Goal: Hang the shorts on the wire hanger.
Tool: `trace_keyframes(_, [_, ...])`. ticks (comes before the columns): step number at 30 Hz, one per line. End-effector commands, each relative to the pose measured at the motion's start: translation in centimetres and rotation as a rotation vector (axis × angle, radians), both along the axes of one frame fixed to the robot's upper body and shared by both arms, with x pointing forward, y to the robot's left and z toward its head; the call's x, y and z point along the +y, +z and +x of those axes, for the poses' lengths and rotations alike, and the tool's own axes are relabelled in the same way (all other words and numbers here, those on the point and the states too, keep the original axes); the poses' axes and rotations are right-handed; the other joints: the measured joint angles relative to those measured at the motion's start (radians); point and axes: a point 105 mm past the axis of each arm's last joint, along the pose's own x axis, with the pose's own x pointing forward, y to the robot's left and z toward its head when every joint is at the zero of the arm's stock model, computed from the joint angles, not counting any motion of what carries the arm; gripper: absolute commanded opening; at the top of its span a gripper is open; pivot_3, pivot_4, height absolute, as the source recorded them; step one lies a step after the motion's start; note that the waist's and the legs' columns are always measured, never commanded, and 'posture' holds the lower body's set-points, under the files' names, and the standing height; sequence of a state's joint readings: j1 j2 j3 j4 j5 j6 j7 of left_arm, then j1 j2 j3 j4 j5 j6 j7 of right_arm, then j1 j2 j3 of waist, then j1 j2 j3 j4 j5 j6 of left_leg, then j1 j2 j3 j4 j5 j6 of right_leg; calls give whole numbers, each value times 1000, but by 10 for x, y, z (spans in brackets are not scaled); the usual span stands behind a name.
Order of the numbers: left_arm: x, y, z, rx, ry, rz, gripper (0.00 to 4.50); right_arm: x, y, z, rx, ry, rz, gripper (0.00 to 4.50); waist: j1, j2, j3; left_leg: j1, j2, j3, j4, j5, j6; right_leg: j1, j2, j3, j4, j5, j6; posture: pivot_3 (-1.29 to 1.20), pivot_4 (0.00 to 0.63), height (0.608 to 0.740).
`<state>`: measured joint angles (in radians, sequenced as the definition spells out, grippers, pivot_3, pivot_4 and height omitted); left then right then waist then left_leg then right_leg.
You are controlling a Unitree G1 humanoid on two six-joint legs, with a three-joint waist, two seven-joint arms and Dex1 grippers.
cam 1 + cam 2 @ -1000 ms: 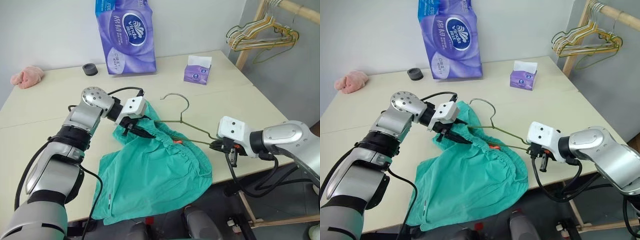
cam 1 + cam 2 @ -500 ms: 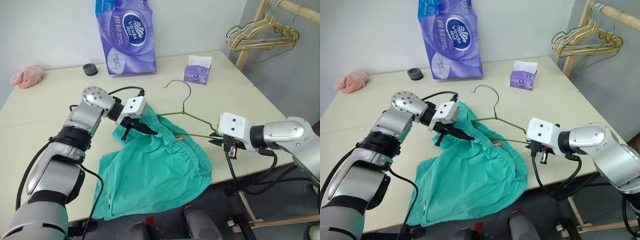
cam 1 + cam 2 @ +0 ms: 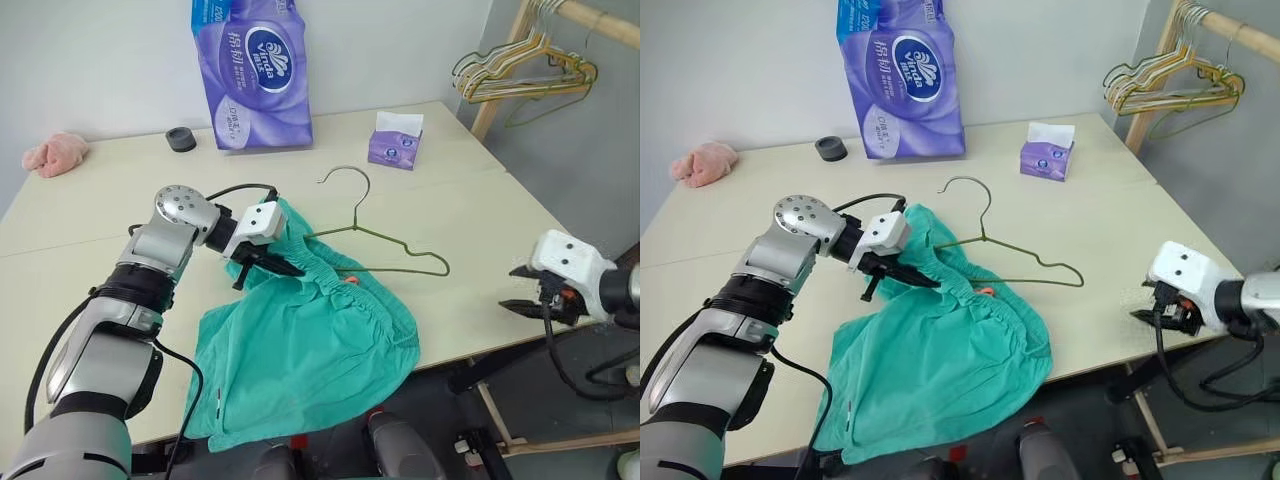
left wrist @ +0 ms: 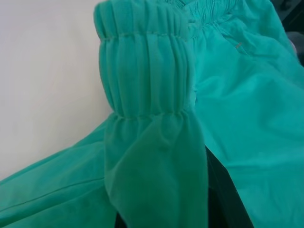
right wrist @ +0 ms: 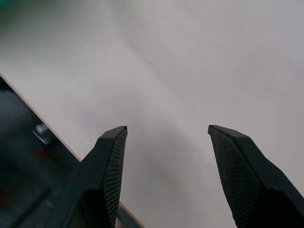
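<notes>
While the left gripper [image 3: 283, 266] stays pinched on the gathered waistband of the shorts [image 3: 310, 340], its fingers narrow with teal fabric bunched between them, the right gripper [image 3: 512, 290] has let go of the wire hanger [image 3: 385, 243] and pulled away to the right. A second ago its fingers were closed on the hanger's right tip above the table [image 3: 470, 210]; now they stand wide apart with nothing between them, at the table's right edge and well apart from the hanger. In the right wrist view the two black fingers [image 5: 107, 175] frame only bare tabletop and its edge.

The wire hanger now lies flat on the table, its hook toward the far side and its triangular frame stretching right from the shorts. Its left end sits at or under the waistband near the left gripper; whether the wire is threaded into the fabric I cannot tell. Earlier it was tilted, lifted at the right end.

The shorts lie spread on the near part of the table, with the lower hem hanging over the front edge, much as before. The left wrist view shows the elastic waistband [image 4: 142, 71] folded up and draped over that gripper.

At the back of the table stand a purple tissue pack [image 3: 250, 70], a small purple tissue box [image 3: 395, 140], a dark round cap [image 3: 181, 139] and a pink cloth [image 3: 55, 153]. A bunch of hangers [image 3: 520, 75] hangs on a wooden rack at the far right.
</notes>
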<state>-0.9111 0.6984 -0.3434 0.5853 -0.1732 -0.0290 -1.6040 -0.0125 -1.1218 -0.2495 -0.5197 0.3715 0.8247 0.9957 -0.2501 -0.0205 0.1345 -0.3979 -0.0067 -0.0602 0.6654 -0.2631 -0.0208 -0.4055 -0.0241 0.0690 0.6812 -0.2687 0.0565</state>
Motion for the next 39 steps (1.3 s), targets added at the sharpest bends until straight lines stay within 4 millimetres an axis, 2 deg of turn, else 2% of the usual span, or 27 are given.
trace_keyframes(1, [6,14,5,-49,24,-19,20,30,-1,-25,28,19,179,2907,0,0,0,0,0,-1,0,0,0,0,0,0,0,0,0,-290,102,740])
trace_keyframes(4, [11,19,9,-65,55,-18,20,68,-10,-37,29,14,327,2907,-4,0,0,1,0,0,1,0,0,0,1,1,1,0,0,-289,106,740])
trace_keyframes(6, [14,22,11,-72,68,-19,20,77,-14,-38,25,-17,351,2907,-4,1,0,1,1,0,1,0,0,0,1,0,1,0,0,-287,109,740])
trace_keyframes(10, [18,27,16,-91,99,-22,20,96,-30,-29,5,-173,440,2907,-2,-1,-1,0,1,-1,1,0,0,0,1,0,0,0,0,-281,115,740])
trace_keyframes(13, [19,28,17,-96,104,-25,20,102,-35,-27,27,-240,474,2907,0,-1,-1,0,0,-1,0,0,0,0,0,0,0,0,0,-276,119,740])
trace_keyframes(19, [19,29,18,-98,110,-31,19,124,-42,-29,84,-241,537,2907,1,-1,-1,0,0,-1,0,0,0,0,1,0,0,0,0,-269,124,740])
trace_keyframes(23, [19,28,18,-99,112,-33,19,132,-47,-29,123,-246,553,2907,1,-1,-1,0,0,-2,0,0,0,0,1,0,0,0,0,-265,123,740])
trace_keyframes(28, [19,28,18,-99,115,-35,19,143,-46,-19,140,-265,614,2907,1,-1,-1,1,1,-2,0,0,0,0,1,-1,0,0,0,-266,123,740])
trace_keyframes(31, [19,28,18,-99,118,-36,19,143,-46,-14,135,-284,615,1988,1,-1,-1,0,0,-2,0,0,0,0,1,0,0,0,0,-258,122,740])
trace_keyframes(36, [22,30,19,-105,132,-39,19,131,-51,-13,134,-304,554,261,2,-1,-1,0,0,-2,0,0,0,0,1,-1,0,0,0,-258,122,740])
trace_keyframes(37, [22,30,19,-108,135,-41,19,131,-50,-15,139,-291,555,0,2,0,-1,0,0,-2,0,0,0,0,1,-1,0,0,0,-258,122,740])
trace_keyframes(39, [22,30,19,-111,137,-43,19,130,-48,-19,150,-266,559,0,2,0,-1,0,0,-3,0,0,0,0,1,-1,0,0,0,-252,119,740])
